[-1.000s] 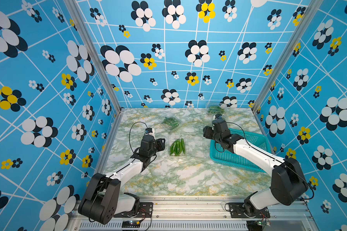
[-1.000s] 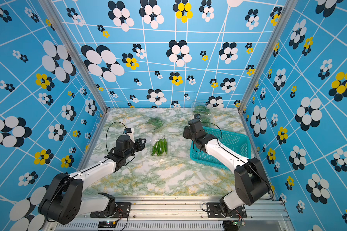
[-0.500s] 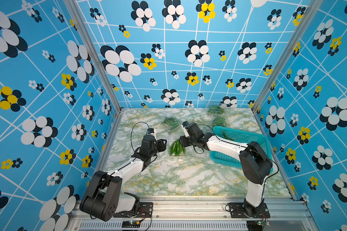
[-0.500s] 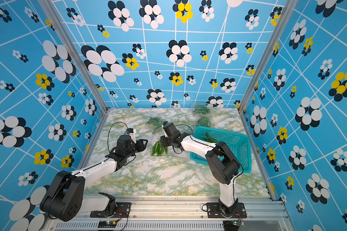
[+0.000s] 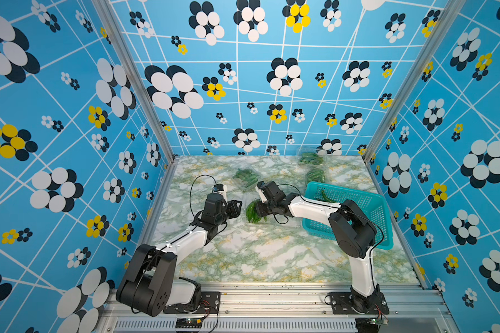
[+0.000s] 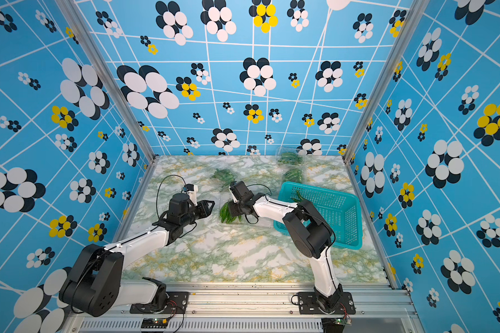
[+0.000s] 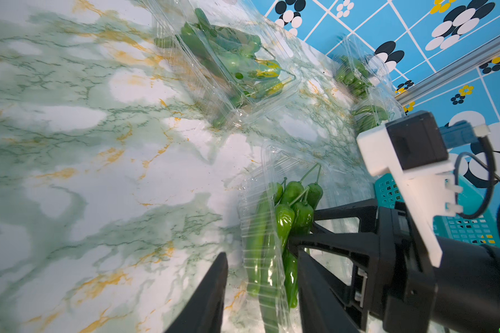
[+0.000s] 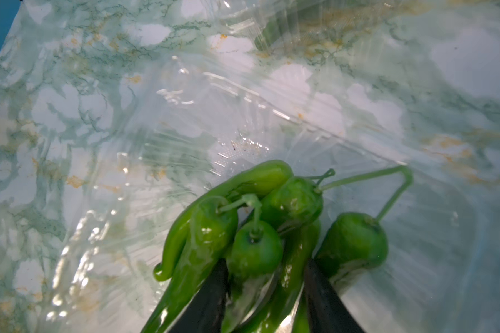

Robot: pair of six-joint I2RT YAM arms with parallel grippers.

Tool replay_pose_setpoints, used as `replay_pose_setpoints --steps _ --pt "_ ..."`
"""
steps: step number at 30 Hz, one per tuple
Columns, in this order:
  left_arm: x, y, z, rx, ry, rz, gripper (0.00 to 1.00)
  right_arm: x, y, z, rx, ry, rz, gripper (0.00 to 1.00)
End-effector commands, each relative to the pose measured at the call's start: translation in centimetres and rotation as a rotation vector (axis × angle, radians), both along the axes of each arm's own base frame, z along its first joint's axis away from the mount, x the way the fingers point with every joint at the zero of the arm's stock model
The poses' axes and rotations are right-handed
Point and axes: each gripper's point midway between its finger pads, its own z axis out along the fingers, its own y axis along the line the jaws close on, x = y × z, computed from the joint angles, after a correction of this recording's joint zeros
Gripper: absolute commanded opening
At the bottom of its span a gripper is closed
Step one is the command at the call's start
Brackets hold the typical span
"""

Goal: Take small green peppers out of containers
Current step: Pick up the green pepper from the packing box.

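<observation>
An open clear container (image 5: pixel 261 224) lies mid-table with a bunch of small green peppers (image 5: pixel 251 212) inside. My right gripper (image 5: pixel 259 210) reaches in from the basket side and is closing on the peppers (image 8: pixel 292 199); its fingers (image 8: pixel 214 288) are on either side of two or three pods. My left gripper (image 5: pixel 238 208) is open at the container's other side. Its fingers (image 7: pixel 214 288) hover above the table, short of the ribbed wall (image 7: pixel 251 219). In both top views the peppers (image 6: pixel 227 213) show between the two grippers.
Three more clear containers of peppers sit farther back: one at back centre (image 5: pixel 246 176) and two at back right (image 5: pixel 311 157) (image 5: pixel 315 174). A teal basket (image 5: pixel 358 207) with a pepper (image 5: pixel 326 197) in it stands at the right, behind my right forearm.
My right arm swung from over the basket to the open container and its jaws narrowed onto the peppers. The left arm has hardly moved.
</observation>
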Motion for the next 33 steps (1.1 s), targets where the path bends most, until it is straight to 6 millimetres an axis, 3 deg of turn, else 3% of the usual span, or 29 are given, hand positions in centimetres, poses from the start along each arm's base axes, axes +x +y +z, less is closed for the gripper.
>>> replay_pose_setpoints --steps 1,12,23,33 --pt "0.3 -0.8 0.2 -0.001 -0.001 -0.034 0.42 0.2 0.9 0.2 0.02 0.008 0.014 0.41" --pt "0.3 -1.0 0.1 -0.007 0.005 -0.039 0.42 0.3 1.8 -0.6 0.012 0.013 0.043 0.39" --pt "0.3 -1.0 0.2 -0.007 0.005 -0.041 0.42 0.0 2.0 -0.4 -0.012 -0.014 0.067 0.1" --pt "0.3 -1.0 0.3 -0.006 -0.005 -0.042 0.41 -1.4 0.5 4.6 0.024 -0.074 0.082 0.03"
